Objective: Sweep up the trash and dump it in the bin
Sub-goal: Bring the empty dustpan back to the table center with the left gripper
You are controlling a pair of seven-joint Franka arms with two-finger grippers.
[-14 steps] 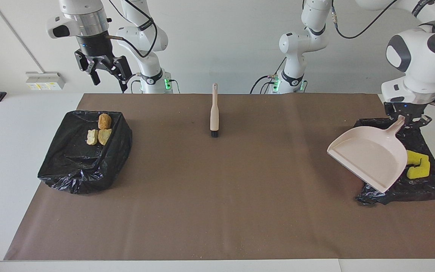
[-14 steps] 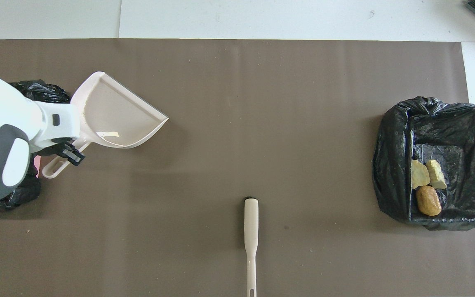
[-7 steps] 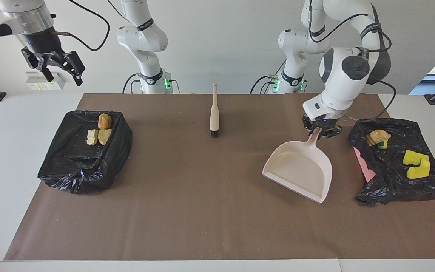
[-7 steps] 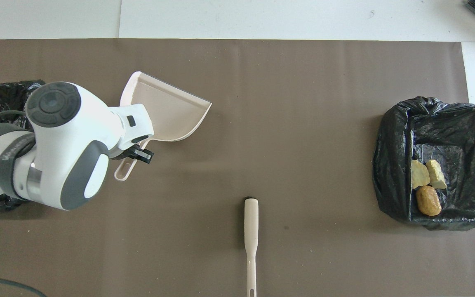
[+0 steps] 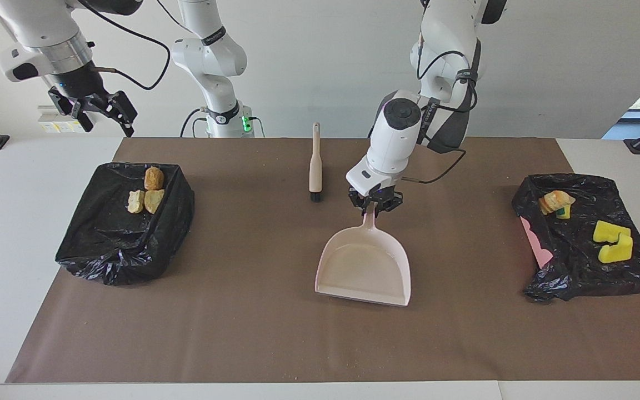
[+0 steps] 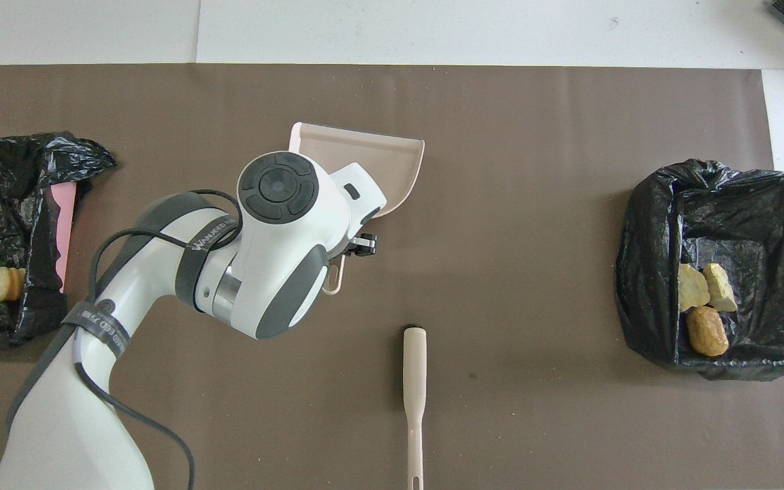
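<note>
While the left gripper pinches the handle of the pale pink dustpan over the middle of the brown mat, the trash sits in two black-lined bins.

In the bin at the right arm's end lie three lumps: one rounded orange-brown piece, with two tan, rough-edged pieces touching each other just beside it.

In the bin at the left arm's end lie two bright yellow sponge pieces pressed together, and toward eleven o'clock from them a tan, bread-like lump with a bit of yellow tucked against it.

A beige-handled brush lies at about eleven o'clock from the dustpan, bristles pointing away from the robots.

The right gripper hangs in the air with fingers spread wide, holding nothing.
</note>
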